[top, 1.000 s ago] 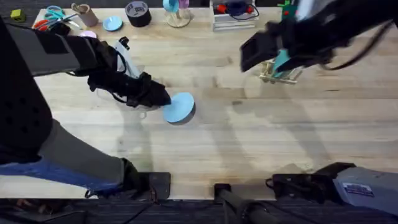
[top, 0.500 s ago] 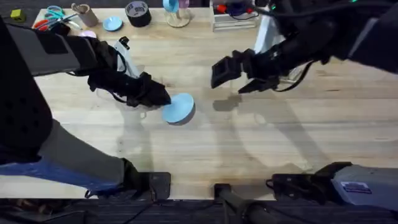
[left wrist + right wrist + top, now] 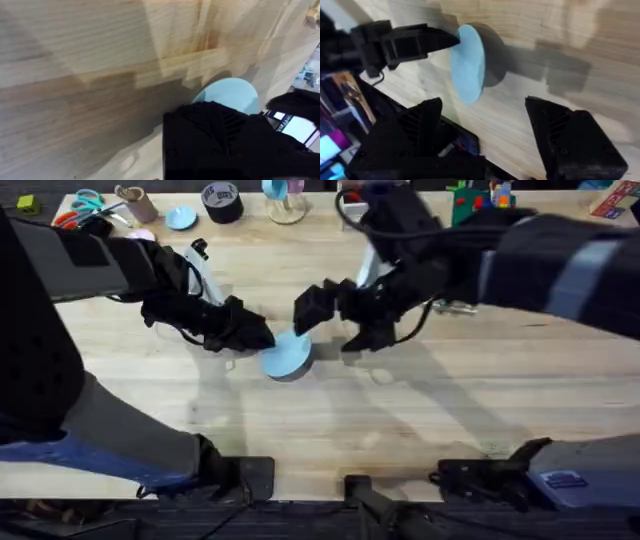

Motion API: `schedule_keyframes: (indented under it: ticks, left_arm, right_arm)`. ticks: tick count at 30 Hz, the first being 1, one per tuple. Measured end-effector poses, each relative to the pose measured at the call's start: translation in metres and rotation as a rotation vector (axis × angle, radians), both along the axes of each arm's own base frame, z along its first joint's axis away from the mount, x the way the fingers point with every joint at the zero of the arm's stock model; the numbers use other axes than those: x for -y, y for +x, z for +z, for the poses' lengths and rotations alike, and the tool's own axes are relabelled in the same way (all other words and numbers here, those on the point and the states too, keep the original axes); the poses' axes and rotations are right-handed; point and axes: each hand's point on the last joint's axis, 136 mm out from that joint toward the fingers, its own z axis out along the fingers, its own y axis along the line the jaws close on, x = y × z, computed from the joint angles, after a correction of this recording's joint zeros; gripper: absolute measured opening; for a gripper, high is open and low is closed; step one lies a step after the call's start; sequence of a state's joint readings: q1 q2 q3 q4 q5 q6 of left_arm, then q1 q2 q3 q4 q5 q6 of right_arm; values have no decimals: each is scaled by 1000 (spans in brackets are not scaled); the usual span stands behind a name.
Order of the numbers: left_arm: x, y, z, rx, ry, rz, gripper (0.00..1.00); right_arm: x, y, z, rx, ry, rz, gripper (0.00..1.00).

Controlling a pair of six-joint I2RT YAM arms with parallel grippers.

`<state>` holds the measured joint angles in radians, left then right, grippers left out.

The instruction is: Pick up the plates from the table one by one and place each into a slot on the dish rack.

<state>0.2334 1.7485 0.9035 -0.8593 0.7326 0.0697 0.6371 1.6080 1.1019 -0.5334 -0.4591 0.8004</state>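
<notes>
Your left gripper [image 3: 262,338] sits at about nine o'clock from the table's [image 3: 420,410] centre in the overhead view, its black fingers clamped on the far-left edge of the pale sky blue plate [image 3: 287,354], which is tipped up on its rim rather than lying flat; you can see a dark shadow under its lower side. In the right wrist view that same plate [image 3: 468,64] stands nearly edge-on to you, with the left gripper [image 3: 451,40] pinching its upper rim, and the wood grain runs behind it. In the left wrist view the plate [image 3: 227,94] peeks out as a pale arc past your own black finger housing, resting against the planks. Your right gripper [image 3: 338,315] has reached across the middle and hovers just at three o'clock of the plate, close beside it but not touching; its jaws stand wide apart, one finger [image 3: 425,125] on either side of empty table in its own wrist camera. The dish rack [image 3: 462,304] is mostly hidden behind your right arm at roughly two o'clock, only a bit of pale wood showing, so you cannot tell what stands in it. Along the far edge, at about eleven o'clock, you have scissors [image 3: 80,207], a small pale blue disc [image 3: 181,218] and a roll of black tape [image 3: 221,200], all well apart from the plate
</notes>
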Motion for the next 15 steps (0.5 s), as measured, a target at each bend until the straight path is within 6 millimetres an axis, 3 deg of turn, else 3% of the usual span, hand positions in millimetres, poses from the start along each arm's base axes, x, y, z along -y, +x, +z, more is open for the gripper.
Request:
schedule_keyframes:
  ticks: [8,15]
  left_arm:
    - [0,0,0,0,0,0,42]
    - [0,0,0,0,0,0,41]
  right_arm:
    - [-39,4,-27,-24,36,-10,993]
    - [-43,0,-48,-83,11,-30,994]
